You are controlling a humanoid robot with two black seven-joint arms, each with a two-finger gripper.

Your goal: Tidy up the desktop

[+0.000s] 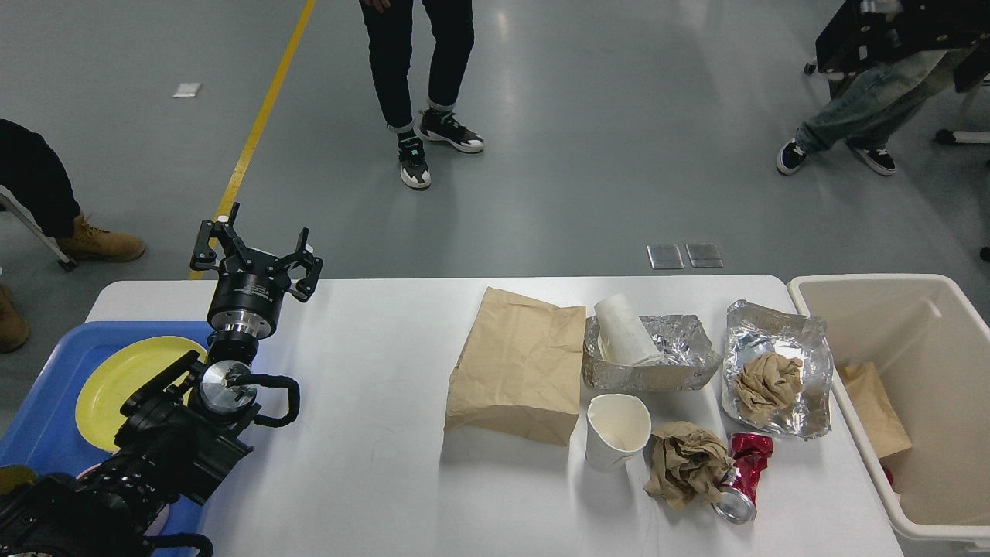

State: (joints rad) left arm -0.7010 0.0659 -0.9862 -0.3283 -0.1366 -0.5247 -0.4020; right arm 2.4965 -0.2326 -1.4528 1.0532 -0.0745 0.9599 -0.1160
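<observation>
The white desktop carries litter on its right half: a flat brown paper bag, a foil tray holding a white paper roll, a white paper cup, a crumpled brown paper wad, a crushed red can and a foil sheet with another brown wad on it. My left gripper is open and empty, raised over the table's far left edge. My right arm is a dark blur at the top right, far above the table; its fingers cannot be told apart.
A beige bin stands off the right end with brown paper inside. A blue tray with a yellow plate lies at the left under my left arm. People stand on the floor beyond the table.
</observation>
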